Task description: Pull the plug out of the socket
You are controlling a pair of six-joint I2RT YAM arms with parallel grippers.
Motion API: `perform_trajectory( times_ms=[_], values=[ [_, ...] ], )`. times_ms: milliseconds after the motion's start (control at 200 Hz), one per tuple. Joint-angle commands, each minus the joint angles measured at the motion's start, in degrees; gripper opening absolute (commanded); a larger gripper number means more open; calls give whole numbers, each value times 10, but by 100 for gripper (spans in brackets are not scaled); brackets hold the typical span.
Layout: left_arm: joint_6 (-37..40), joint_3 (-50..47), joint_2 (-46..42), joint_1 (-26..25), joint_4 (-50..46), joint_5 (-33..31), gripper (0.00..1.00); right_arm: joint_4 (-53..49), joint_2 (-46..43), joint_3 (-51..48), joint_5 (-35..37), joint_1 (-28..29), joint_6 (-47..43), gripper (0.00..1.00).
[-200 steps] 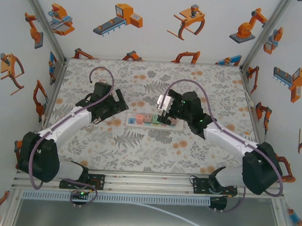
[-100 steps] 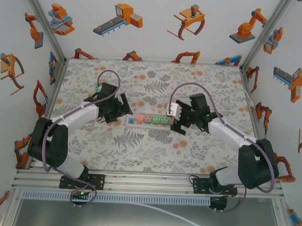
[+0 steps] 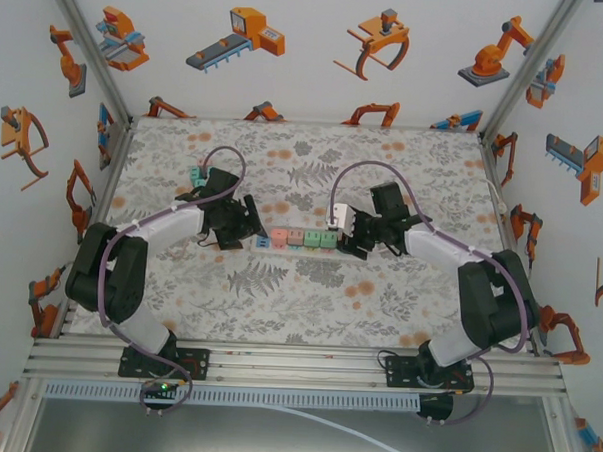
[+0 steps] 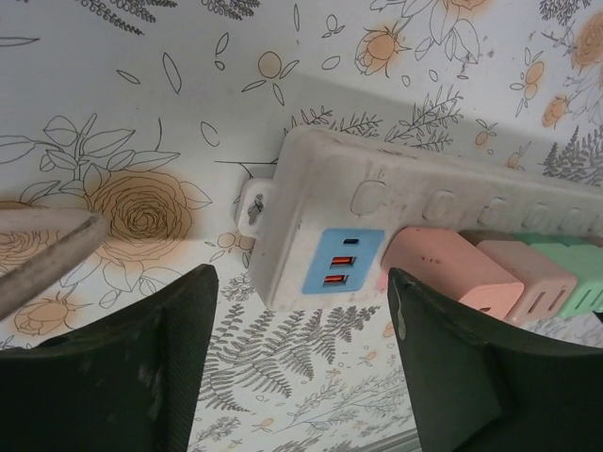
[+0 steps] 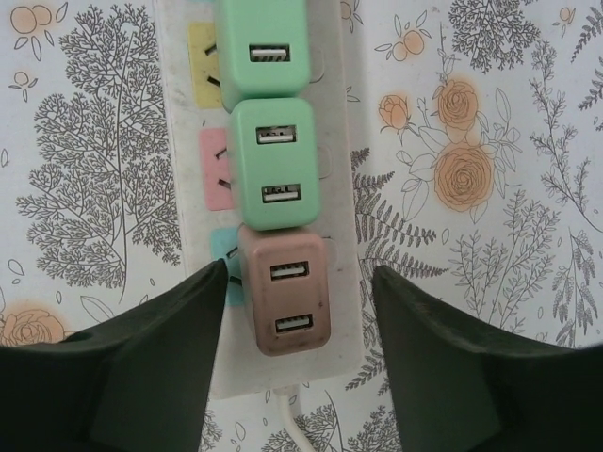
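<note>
Between the two dark fingers (image 5: pixel 443 377) of the right gripper (image 5: pixel 300 273), a brownish-pink plug (image 5: pixel 285 299) is sitting plugged into the end of a white power strip (image 5: pixel 188 311). The jaws are standing spread, one finger just beside the plug's edge and the other clear of it, so nothing is being pinched. Two green plugs (image 5: pixel 273 160) are sitting next along the strip, touching end to end, and a white cord (image 5: pixel 292 419) is leaving the strip at that same end. At the opposite end, the left gripper (image 4: pixel 303 273) is likewise hanging with its jaws spread, its fingers (image 4: pixel 132 377) flanking the strip's tip, where a blue USB panel (image 4: pixel 341 262) is facing the wrist camera. Whether either finger is touching the strip I cannot tell. A pink plug (image 4: pixel 452 273) is sitting just beside that panel. The strip is lying flat mid-table on a flowered tablecloth (image 4: pixel 141 104), with the two arms reaching in from either side.
</note>
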Motion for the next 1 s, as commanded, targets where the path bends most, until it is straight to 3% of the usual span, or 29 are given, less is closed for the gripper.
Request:
perform_trajectory(
  times_ms=[0, 606, 996],
  values=[
    [11, 6, 4, 5, -10, 13, 60, -6, 7, 18, -19, -5, -10, 53],
    [4, 16, 67, 4, -12, 32, 42, -77, 25, 65, -73, -5, -31, 35],
    [-6, 12, 67, 5, -22, -1, 41, -115, 25, 113, -83, -5, -27, 27]
  ],
)
